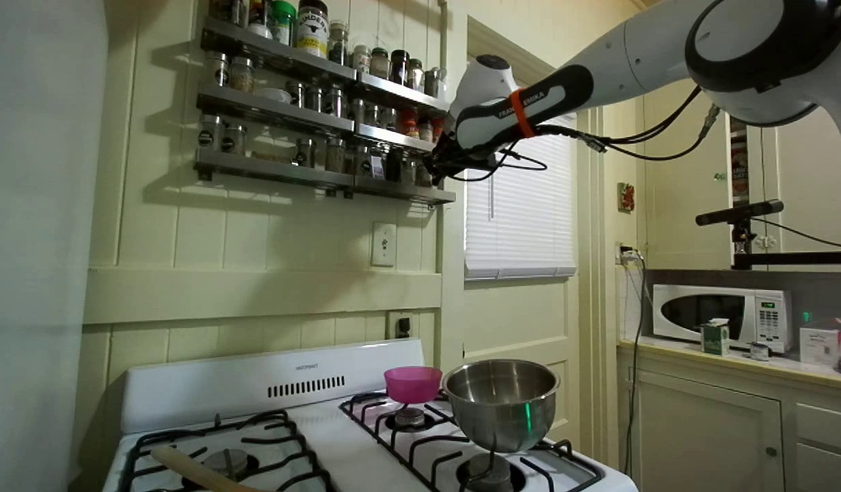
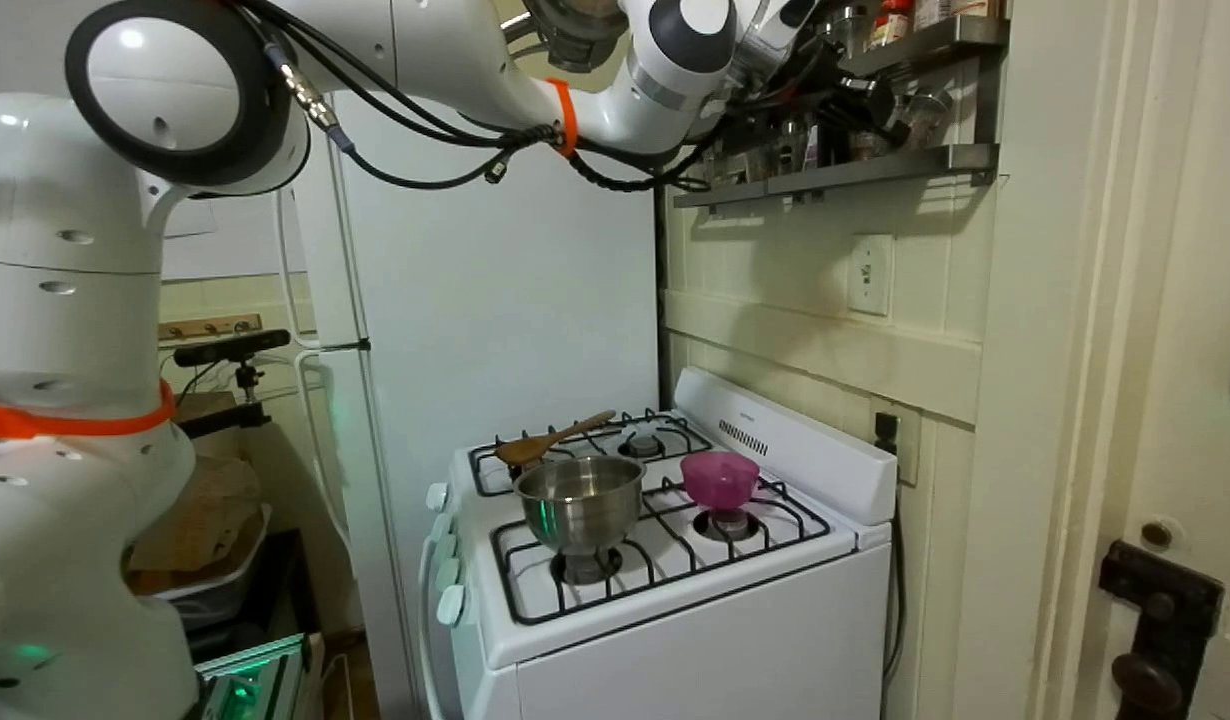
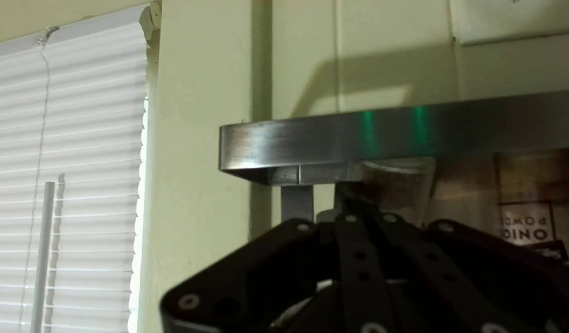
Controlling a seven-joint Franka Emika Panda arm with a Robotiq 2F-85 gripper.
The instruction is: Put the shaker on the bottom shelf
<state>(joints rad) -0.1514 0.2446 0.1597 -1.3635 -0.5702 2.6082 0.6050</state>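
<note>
The bottom shelf (image 1: 277,170) is the lowest tier of the wall rack; its silvery rail also shows in an exterior view (image 2: 875,170) and in the upside-down wrist view (image 3: 284,143). My gripper (image 1: 434,167) is at the rack's window end, just above that rail; it also shows in an exterior view (image 2: 887,130). In the wrist view my fingers (image 3: 364,199) are dark and close together, and their tips overlap a glass jar (image 3: 405,185) with brown contents. That jar (image 2: 927,115) looks tilted behind the rail. Whether the tips touch it I cannot tell. I cannot make out the shaker; it is hidden or out of view.
Spice jars line all tiers, including the middle tier (image 1: 277,111) above my gripper. An onion powder jar (image 3: 527,222) stands beside the glass jar. A window blind (image 1: 519,205) is beyond the rack's end. Below, the stove holds a pink bowl (image 1: 412,386), a steel pot (image 1: 500,410) and a wooden spoon (image 2: 555,440).
</note>
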